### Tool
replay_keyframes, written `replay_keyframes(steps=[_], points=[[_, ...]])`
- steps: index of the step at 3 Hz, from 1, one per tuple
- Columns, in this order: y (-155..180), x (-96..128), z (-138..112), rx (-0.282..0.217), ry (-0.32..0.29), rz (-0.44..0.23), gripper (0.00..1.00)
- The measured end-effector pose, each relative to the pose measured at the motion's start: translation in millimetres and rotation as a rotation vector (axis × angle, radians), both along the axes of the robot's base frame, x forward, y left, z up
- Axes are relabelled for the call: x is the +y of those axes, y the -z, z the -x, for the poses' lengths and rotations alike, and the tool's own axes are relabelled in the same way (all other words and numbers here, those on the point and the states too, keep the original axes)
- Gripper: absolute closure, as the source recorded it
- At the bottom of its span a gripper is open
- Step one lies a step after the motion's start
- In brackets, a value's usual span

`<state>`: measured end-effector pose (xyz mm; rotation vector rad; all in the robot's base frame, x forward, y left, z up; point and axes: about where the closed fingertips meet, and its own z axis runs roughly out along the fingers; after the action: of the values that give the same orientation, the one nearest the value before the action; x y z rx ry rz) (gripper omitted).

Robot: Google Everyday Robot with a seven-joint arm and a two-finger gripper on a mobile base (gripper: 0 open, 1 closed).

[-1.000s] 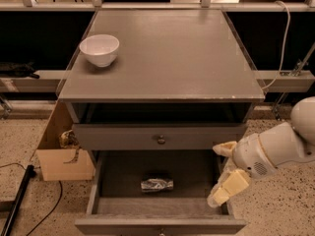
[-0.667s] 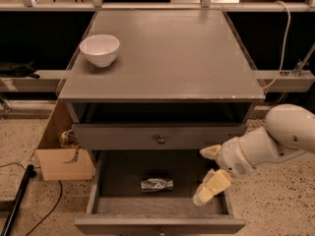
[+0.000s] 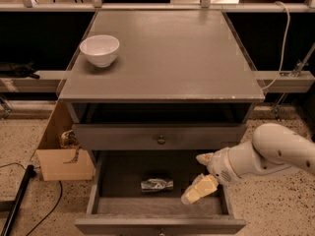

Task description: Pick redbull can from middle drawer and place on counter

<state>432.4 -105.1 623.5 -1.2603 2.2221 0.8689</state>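
Two cream fingers (image 3: 199,190) of the gripper (image 3: 202,173) stand spread apart with nothing between them. They are still above the middle drawer (image 3: 118,176), close to its right wall. The can (image 3: 157,184) lies on its side on the drawer floor at about 9 o'clock from the gripper, near it but not touching. The main risk, as I judge it, is a roll: the can is round and resting on its side, so if one finger reaches it before the other it may be nudged toward 9 o'clock, or toward 12 o'clock under the upper drawer (image 3: 123,136), where a grasp would be harder. Its shiny metal skin may also slip out of a shallow pinch, and too hard a squeeze could dent it. The arm has little room beside the right wall, so a sideways sweep could scrape the wood. On the way up, the upper drawer's front and the chipped edge of the counter (image 3: 167,63) overhang the path and could knock the can loose if it rises too far back. The bowl (image 3: 99,49), at 10 o'clock on the counter, leaves plenty of room, but a can set down on its side there might roll off.
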Motion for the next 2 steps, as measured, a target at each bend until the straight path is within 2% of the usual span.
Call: replay_keyframes(steps=[1, 2], points=[[28, 3, -7, -0.015, 0.094, -0.001, 0.0], [80, 22, -26, -0.013, 0.12, 0.021, 0.0]])
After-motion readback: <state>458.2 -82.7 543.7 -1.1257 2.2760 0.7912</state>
